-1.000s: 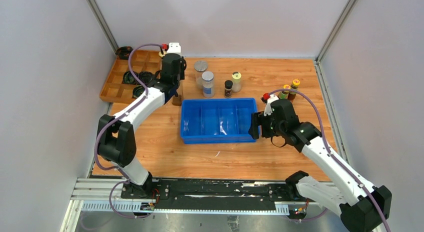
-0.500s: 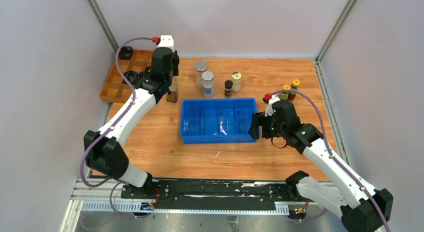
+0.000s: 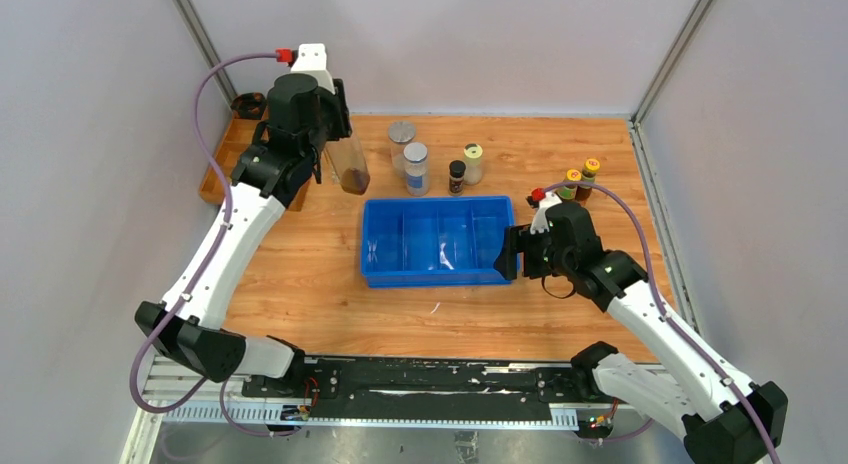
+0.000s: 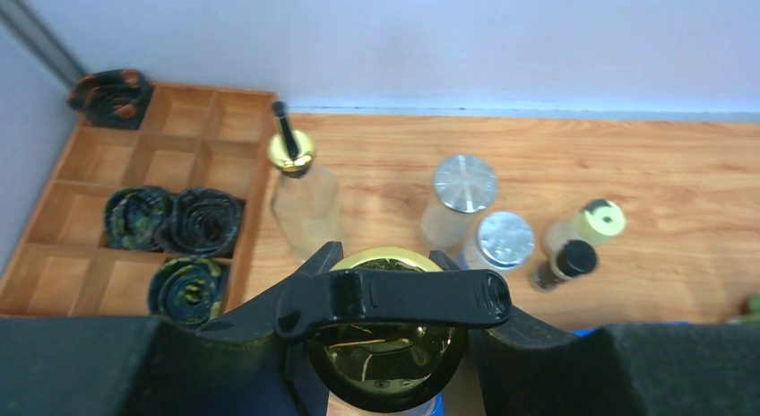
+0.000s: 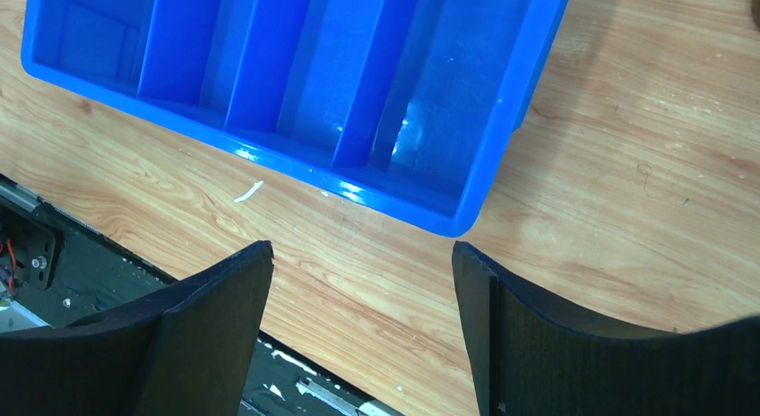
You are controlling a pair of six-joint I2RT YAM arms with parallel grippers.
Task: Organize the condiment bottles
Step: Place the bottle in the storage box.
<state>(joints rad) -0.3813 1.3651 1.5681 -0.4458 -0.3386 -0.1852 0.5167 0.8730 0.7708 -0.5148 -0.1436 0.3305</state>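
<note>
Up at the back left of the desk (image 3: 320, 284), the left pincer (image 3: 335, 152) is pinching a gold-capped bottle (image 3: 351, 171) near its top. The bottle has brown stuff inside and hangs in the air, not touching the wood. It seems to lean a little, with its top in the pincer and its bottom swung toward the middle of the desk.

The blue bin (image 3: 436, 201) lies to the right of the bottle and nearer to the arm bases. So I think the bottle must go that way, then down, standing straight, into a slot. The left arm has hold of it, so that arm is the one to do it.

The right pincer (image 3: 508, 252) is spread wide with nothing in it, just beside the right end of the bin.

Behind the bin stand a silver-lidded jar (image 3: 402, 134), a small black-capped bottle (image 3: 457, 172) and a cream-lidded jar (image 3: 473, 156).
</note>
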